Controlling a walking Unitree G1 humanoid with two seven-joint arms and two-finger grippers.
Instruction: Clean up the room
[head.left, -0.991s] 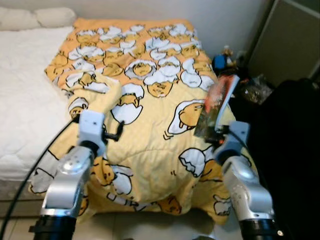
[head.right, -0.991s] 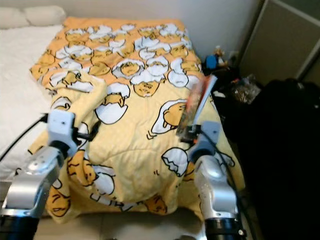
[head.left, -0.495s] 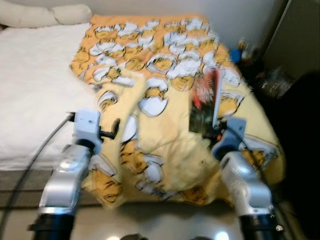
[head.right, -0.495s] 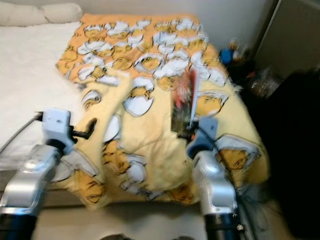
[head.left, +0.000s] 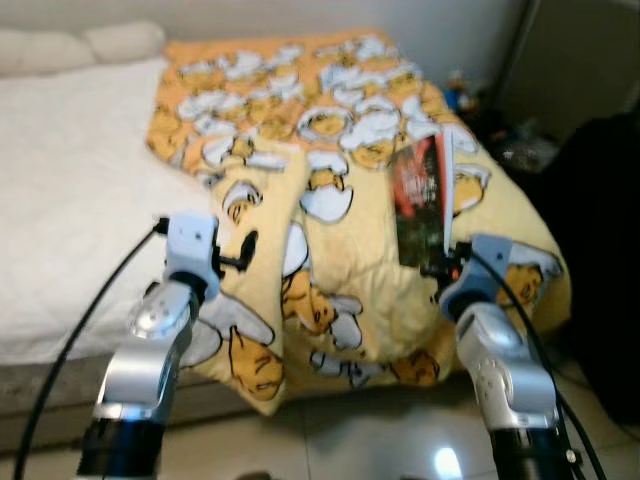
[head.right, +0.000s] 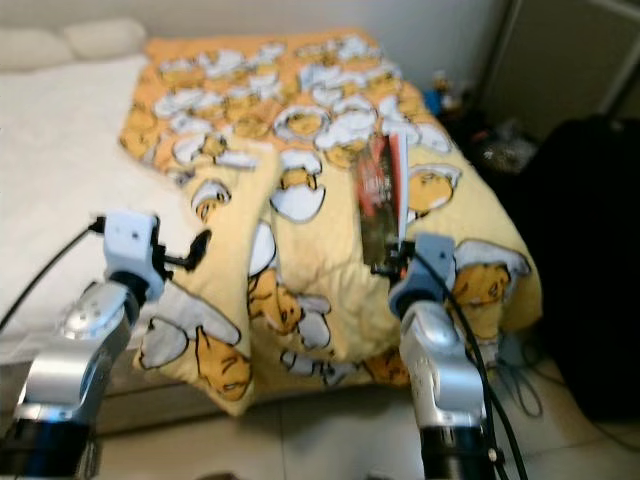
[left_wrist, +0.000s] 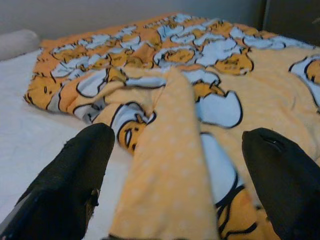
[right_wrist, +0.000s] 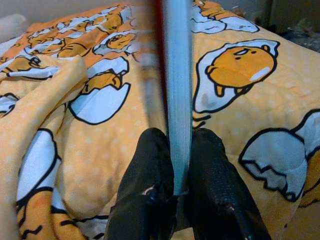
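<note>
A yellow quilted blanket printed with orange and white egg characters (head.left: 350, 190) covers the centre and right of the left eye view, spread over a bed with a white textured mattress cover (head.left: 70, 220) that fills the left side. Two pale pillows (head.left: 80, 45) lie at the upper left corner against the wall. A raised fold of the blanket runs down the middle of the frame toward its lower edge, where the cloth hangs over the bed's side above a glossy tiled floor (head.left: 350, 440).

The right gripper (right_wrist: 181, 150), at the lower right of centre in the left eye view, pinches a thin red and dark book with a pale blue edge (head.left: 420, 200) between its two black fingers (right_wrist: 150, 165); the fingers sit narrow, pressed to both sides of the book's lower edge. The book stands nearly upright above the blanket, its cover facing the camera.

The left gripper (left_wrist: 180, 165) hovers at the left of centre, over the blanket's left edge where it meets the white cover. Its fingers (left_wrist: 75, 170) are spread wide with nothing between them but the fold of blanket below.

At the upper right, dark clutter and small objects (head.left: 480, 110) lie on the floor beside the bed, too blurred to name, and a large black mass (head.left: 600, 230) fills the right edge.
</note>
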